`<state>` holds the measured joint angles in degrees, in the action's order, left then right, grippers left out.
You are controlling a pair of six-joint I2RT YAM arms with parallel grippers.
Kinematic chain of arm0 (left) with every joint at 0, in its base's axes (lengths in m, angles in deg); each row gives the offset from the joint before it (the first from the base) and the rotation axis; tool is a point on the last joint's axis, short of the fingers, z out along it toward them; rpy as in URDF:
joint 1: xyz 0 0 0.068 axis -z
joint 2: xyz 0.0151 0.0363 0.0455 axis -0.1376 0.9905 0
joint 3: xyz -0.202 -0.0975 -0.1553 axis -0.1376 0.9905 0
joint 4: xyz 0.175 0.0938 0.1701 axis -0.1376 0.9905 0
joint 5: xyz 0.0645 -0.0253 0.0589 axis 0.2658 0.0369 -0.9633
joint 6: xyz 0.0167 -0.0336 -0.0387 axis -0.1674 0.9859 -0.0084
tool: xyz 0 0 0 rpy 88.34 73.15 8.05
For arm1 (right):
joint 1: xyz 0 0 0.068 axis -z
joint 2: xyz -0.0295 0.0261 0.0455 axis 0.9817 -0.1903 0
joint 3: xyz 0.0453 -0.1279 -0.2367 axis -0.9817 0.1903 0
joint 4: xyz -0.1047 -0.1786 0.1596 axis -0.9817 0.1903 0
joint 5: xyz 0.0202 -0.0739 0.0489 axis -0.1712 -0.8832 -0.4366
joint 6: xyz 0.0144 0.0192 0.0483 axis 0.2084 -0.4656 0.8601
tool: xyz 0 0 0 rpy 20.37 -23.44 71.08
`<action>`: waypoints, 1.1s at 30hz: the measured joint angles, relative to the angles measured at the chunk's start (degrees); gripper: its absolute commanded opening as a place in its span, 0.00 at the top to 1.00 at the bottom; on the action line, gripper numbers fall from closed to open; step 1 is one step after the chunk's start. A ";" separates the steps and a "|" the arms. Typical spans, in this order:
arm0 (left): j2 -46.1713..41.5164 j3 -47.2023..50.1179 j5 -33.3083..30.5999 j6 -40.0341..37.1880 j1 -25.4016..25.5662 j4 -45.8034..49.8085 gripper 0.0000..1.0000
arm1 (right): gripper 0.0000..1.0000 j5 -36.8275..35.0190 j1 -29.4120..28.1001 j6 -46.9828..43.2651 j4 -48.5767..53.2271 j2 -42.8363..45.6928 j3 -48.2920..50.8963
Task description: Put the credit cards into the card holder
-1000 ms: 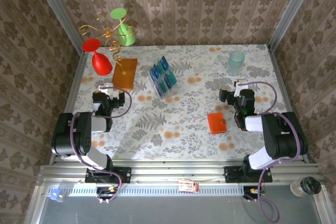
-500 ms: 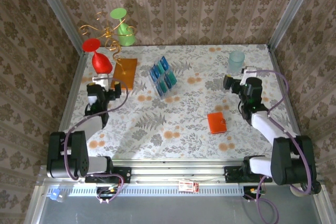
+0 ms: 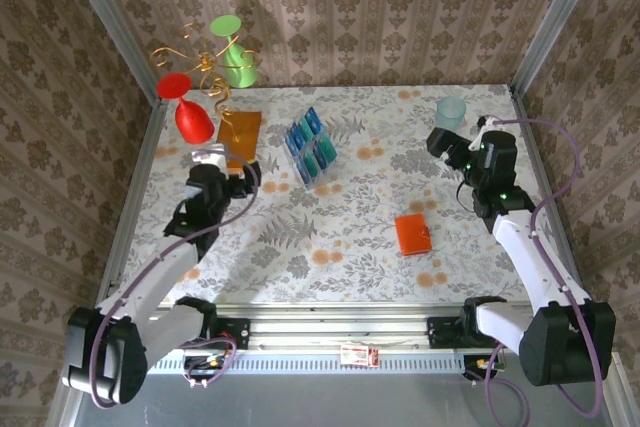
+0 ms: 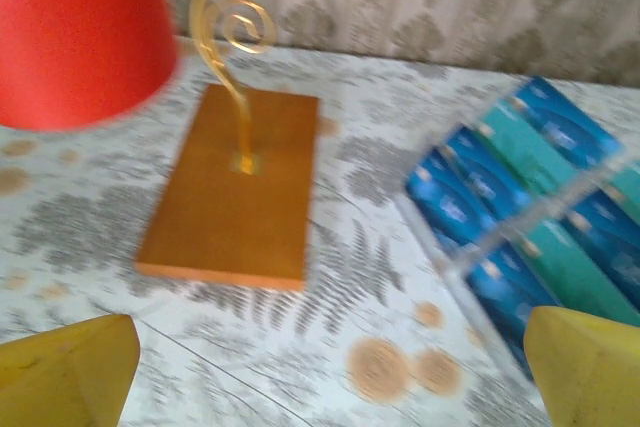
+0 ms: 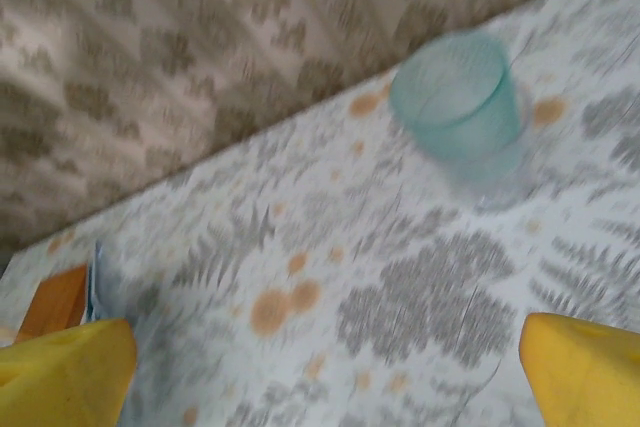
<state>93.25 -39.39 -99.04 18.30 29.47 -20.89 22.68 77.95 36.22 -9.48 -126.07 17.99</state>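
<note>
Two pairs of fingers are spread wide, with nothing gripped: the left fingers [image 4: 70, 367] are held just short of the orange-brown slab [image 4: 232, 197], the right fingers [image 5: 60, 372] near the pale green cup [image 5: 458, 95]. Credit cards [image 4: 470, 172] are stood in a clear rack [image 3: 318, 177]; the card holder [image 3: 412, 234] is laid closed on the bench [image 3: 350, 257], well apart from the rack.

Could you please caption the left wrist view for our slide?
Left gripper, jaws open, looks at dark blue and teal plastic credit cards beside an orange-brown rectangular slab.
</note>
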 measured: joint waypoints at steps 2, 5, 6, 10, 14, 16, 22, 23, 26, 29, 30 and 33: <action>-0.15 0.37 -1.14 1.55 3.32 1.73 0.00 | 0.05 2.03 -2.19 0.13 2.60 0.00 0.07; 1.46 0.61 -2.62 3.78 7.30 4.33 0.00 | 0.09 2.91 -7.19 0.11 5.44 0.00 0.96; 2.56 0.61 -2.75 4.37 8.15 5.09 0.00 | 0.10 2.67 -9.53 0.09 7.04 -0.20 1.31; 6.99 0.02 -2.93 5.77 9.31 8.63 0.00 | 0.17 0.26 -15.69 0.61 12.68 -2.14 1.57; 10.51 -2.58 -2.40 7.19 9.88 11.30 0.00 | 0.18 -3.69 -17.46 3.52 17.86 -3.52 2.67; 11.76 -4.24 -1.90 8.39 10.32 12.00 0.00 | 0.18 -5.46 -17.46 5.79 19.87 -3.50 4.13; 12.61 -4.85 -2.36 13.16 13.88 10.03 0.00 | 0.22 -10.14 -17.46 12.00 25.40 -0.28 9.97; 12.59 -4.61 -2.84 13.97 14.67 9.29 0.00 | 0.23 -10.95 -17.46 12.85 26.40 0.57 10.60; 12.61 -3.87 -3.48 15.98 17.07 7.48 0.00 | 0.25 -12.98 -17.44 15.69 29.05 3.52 12.35; 12.68 -3.98 -3.17 16.92 18.08 7.48 0.00 | 0.26 -13.18 -17.27 17.94 29.99 5.60 14.10; 13.00 -4.22 -3.02 17.14 18.16 7.72 0.00 | 0.28 -13.11 -17.18 18.43 29.94 5.97 14.75; 14.93 -5.95 -2.23 17.55 18.18 9.73 0.00 | 0.36 -12.74 -17.18 19.93 29.83 6.12 16.46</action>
<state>108.18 -45.33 -101.27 35.86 47.66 -11.17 9.94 60.77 56.16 20.35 -119.95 34.45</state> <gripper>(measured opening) 0.999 0.689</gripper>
